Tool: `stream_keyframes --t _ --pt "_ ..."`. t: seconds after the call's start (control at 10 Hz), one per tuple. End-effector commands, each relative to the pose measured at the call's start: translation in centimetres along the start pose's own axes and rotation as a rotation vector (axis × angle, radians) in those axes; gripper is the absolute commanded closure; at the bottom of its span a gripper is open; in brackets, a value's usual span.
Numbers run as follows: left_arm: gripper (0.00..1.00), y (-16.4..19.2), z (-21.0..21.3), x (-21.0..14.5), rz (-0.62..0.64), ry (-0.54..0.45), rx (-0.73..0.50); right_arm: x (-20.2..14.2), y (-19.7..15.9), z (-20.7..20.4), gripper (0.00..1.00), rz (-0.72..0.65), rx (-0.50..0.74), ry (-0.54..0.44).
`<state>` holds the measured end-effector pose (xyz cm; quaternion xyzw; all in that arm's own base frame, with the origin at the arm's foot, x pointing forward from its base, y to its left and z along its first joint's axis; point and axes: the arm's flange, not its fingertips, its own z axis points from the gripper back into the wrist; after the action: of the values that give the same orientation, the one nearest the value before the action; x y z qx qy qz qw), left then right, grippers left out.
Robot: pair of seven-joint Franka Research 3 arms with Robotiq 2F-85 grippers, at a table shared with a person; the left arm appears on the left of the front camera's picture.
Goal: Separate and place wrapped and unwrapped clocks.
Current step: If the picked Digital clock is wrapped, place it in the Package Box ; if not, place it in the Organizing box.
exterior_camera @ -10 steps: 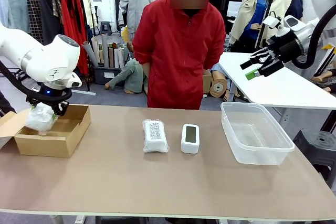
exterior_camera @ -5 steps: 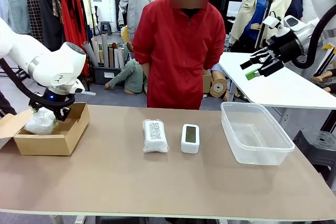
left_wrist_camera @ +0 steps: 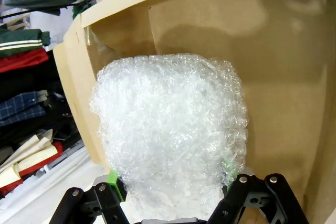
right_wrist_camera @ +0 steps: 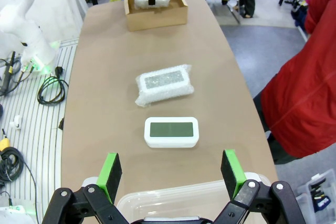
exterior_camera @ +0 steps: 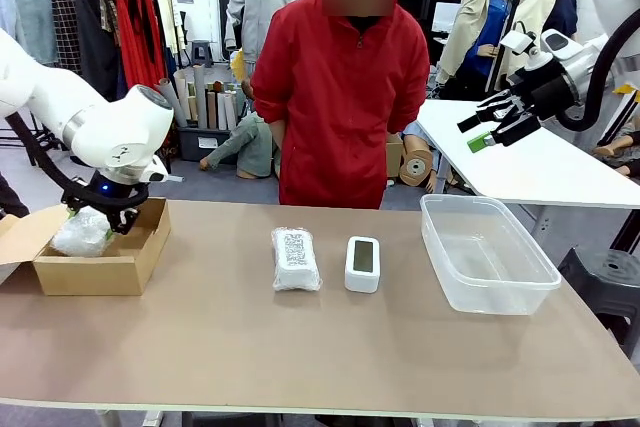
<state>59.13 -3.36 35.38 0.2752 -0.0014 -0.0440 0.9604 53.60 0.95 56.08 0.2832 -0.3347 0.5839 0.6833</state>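
Two clocks lie side by side near the middle of your tabletop (exterior_camera: 300,357), close together but not touching: a wrapped clock (exterior_camera: 296,258) in white bubble wrap with its grey screen facing up through the wrap, and to its right a bare white clock (exterior_camera: 362,263) with a grey-green screen, also face up. Your left tool (exterior_camera: 95,217) is at the left end of the tabletop, reaching down into the open cardboard box (exterior_camera: 100,272). Its green pads are closed against the two sides of a second bubble-wrapped bundle (left_wrist_camera: 168,129), which hangs low inside the box with the brown floor and walls behind it; you cannot tell whether it touches the floor. Your right tool (exterior_camera: 475,131) is held high above the right end, beyond the clear plastic tub (exterior_camera: 490,292), with its fingers spread wide and nothing between them. Its wrist camera looks down the length of the tabletop, past the tub's near rim to the bare clock, then the wrapped one, then the box. A person (exterior_camera: 345,97) in a red jacket stands at the far edge, behind the two clocks.
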Motion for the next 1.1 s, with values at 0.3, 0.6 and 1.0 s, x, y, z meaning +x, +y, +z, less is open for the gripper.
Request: stream_keyframes --t 0.3,0.6,1.0 --pt "1.0 -1.1 -1.0 0.2 0.017 0.035 0.059 0.1 0.0 0.1 0.0 0.004 -0.001 0.003" --pt "0.96 -1.7 -1.4 0.3 0.015 0.049 0.063 0.1 0.0 0.1 0.0 0.004 -0.001 0.003" --pt "0.2 -2.0 -1.2 0.3 0.007 0.043 0.063 0.1 0.0 0.1 0.0 0.004 -0.001 0.003"
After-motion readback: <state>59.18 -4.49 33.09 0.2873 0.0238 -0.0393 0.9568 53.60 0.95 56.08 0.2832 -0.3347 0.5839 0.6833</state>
